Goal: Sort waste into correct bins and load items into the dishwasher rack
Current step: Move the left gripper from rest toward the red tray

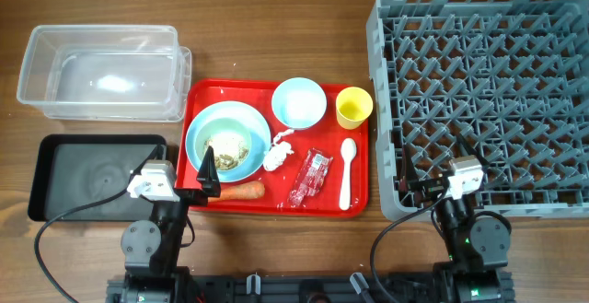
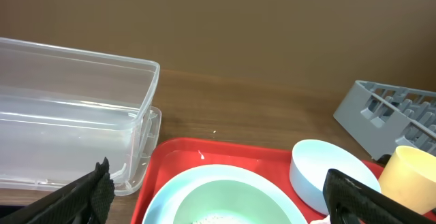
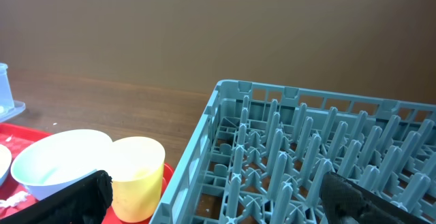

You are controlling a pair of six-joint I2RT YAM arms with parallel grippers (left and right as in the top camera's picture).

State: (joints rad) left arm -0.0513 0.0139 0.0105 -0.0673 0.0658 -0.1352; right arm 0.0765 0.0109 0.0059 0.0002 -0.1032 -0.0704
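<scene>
A red serving tray (image 1: 198,100) holds a light blue plate (image 1: 197,135) with a pale bowl (image 1: 241,137) of brownish food scraps (image 1: 228,146) on it. It also holds a second pale blue bowl (image 1: 298,102), a yellow cup (image 1: 353,108), a white spoon (image 1: 347,172), a white tissue (image 1: 277,153), a red-and-clear wrapper (image 1: 310,178) and a carrot (image 1: 243,191). My left gripper (image 1: 204,179) is open and empty at the plate's near edge (image 2: 218,200). My right gripper (image 1: 425,185) is open and empty over the grey dishwasher rack's (image 1: 488,91) front left corner (image 3: 225,203).
The clear tub (image 1: 101,73) stands at the back left, and its wall shows in the left wrist view (image 2: 75,108). The black tray (image 1: 55,179) lies in front of it, left of the red tray. Cables trail from both arm bases at the front edge.
</scene>
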